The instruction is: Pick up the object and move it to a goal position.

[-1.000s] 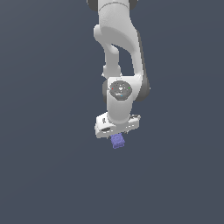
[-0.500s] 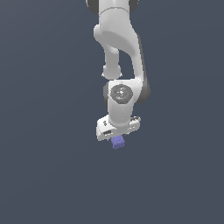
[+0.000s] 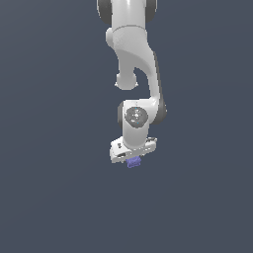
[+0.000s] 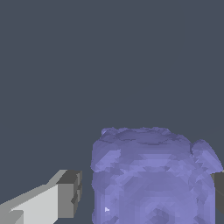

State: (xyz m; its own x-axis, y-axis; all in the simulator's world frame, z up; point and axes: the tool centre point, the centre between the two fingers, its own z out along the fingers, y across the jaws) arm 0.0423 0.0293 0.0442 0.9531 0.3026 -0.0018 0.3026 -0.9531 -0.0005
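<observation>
With the blue-purple cube (image 3: 132,162) sitting directly between my fingers (image 4: 65,194), my jaws are open around it, not yet gripping.

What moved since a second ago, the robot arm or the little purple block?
The arm moved a little: the gripper came down slightly, while the blue-purple block stayed in place. Nothing was grabbed or dropped; the block stays tucked between the fingers, though the wrist view shows a small gap beside one. The grey background looks the same.

One cube (image 3: 132,162) — two fingers (image 4: 65,200)
</observation>
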